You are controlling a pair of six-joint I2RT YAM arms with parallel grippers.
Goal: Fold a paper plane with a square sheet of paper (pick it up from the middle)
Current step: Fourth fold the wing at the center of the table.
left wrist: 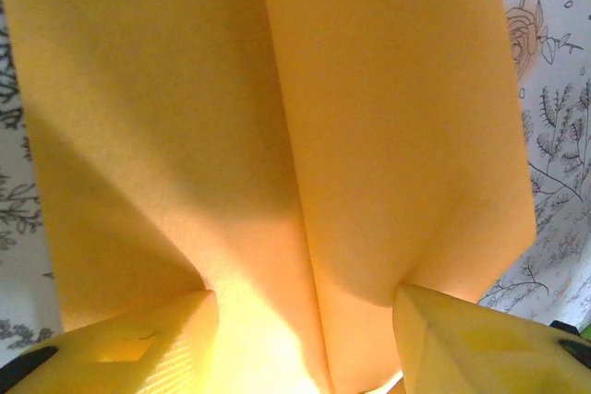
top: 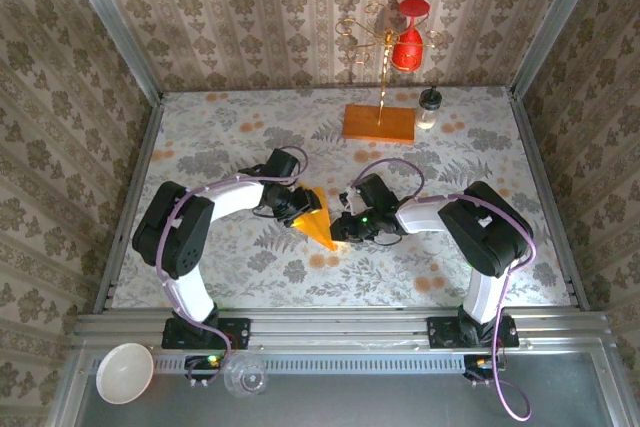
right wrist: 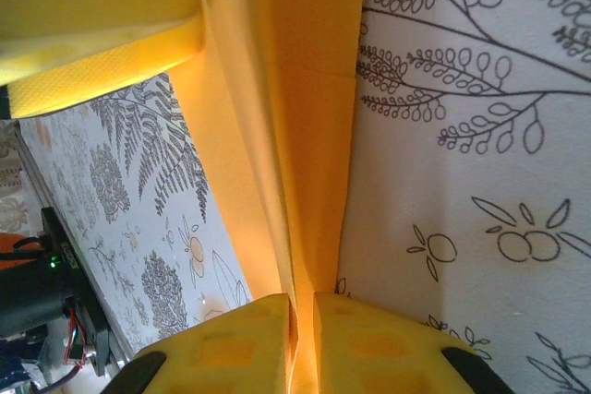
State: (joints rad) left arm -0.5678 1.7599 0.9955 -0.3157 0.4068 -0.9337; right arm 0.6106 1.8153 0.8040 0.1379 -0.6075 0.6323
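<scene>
The paper plane (top: 315,219) is seen from the top camera near the middle of the bench (top: 450,147), between the two claws. Its long axis is laid diagonally. The pointed nose is directed toward the near edge and slightly to the right, and the wide tail is turned toward the far left.

The left claw (top: 292,205) is placed at the tail end. In the left wrist view its fingers (left wrist: 138,348) are spread wide, one at each lower corner. The folded paper (left wrist: 369,136) runs away from the left claw (left wrist: 305,294) with the centre crease rising between the fingers. Whether the paper is touched by them cannot be told.

The right claw (top: 343,227) is set against the plane's right side, close to the nose. In the right wrist view its jaws are drawn nearly together at the claw (right wrist: 303,300), and a thin standing fold of the plane (right wrist: 295,89) is pinched between them. The paper stretches away from the claw over the patterned bench (right wrist: 462,182).

A wooden block (top: 380,122) with a wire stand is seen well apart at the far side.
</scene>
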